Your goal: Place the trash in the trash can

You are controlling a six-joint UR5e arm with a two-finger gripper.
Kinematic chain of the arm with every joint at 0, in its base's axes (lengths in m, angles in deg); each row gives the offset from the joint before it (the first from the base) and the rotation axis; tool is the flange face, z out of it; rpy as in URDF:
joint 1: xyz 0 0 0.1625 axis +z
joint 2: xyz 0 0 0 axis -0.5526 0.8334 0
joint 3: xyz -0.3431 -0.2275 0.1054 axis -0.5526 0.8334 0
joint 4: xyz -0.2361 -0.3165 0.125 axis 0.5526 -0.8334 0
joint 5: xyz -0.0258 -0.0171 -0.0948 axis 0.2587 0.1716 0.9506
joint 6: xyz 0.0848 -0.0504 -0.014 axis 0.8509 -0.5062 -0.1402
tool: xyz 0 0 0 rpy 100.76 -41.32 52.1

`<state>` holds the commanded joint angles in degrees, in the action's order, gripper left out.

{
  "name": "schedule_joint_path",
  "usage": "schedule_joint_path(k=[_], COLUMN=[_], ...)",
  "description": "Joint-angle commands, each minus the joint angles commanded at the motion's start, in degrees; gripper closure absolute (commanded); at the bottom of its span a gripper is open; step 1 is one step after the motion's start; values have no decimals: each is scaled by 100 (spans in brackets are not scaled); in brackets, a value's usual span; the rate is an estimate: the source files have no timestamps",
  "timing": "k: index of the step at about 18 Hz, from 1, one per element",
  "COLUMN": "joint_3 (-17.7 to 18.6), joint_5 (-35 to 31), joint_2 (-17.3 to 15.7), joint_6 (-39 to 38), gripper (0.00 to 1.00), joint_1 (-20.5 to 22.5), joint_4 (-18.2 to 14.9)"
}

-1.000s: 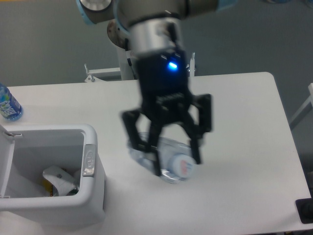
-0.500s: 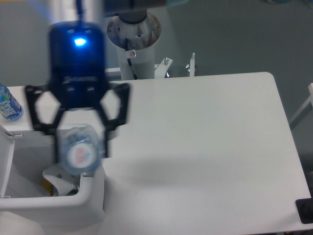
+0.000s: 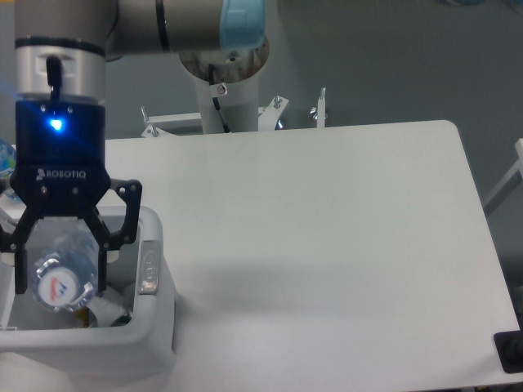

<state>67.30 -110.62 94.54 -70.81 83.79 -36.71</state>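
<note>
The gripper (image 3: 57,282) points at a slant over the open trash can (image 3: 151,314), its jaws clenched on the crushed clear bottle (image 3: 64,269), capped end toward the camera. The arm reaches in from the upper left. Below the bottle, white crumpled paper (image 3: 110,309) lies inside the can, which stands at the counter's (image 3: 327,245) left edge

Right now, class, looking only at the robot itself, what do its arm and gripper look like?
The arm is a grey metal tube with a light blue joint cap. The gripper is black with "ROBOTIQ" in white, a glowing blue light, a thin black cable above it, and two black linked fingers.
</note>
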Motion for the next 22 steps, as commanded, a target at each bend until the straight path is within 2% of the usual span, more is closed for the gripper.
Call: schedule_joint_path(k=[5, 8, 13, 15, 17, 21, 22], joint_3=[18, 106, 298, 413, 510, 519, 528], joint_5=[-70, -342, -1150, -1501, -1757, -1775, -1758], joint_2=[-26, -210, -255, -325, -413, -685, -755], joint_6=[26, 131, 1043, 1693, 2369, 4223, 4567], gripper=[0, 0, 0, 0, 0, 0, 0], joint_1=[122, 596, 1185, 1239, 1283, 1546, 1669], joint_4=[-35, -70, -149, -560, -1297, -2844, -3083])
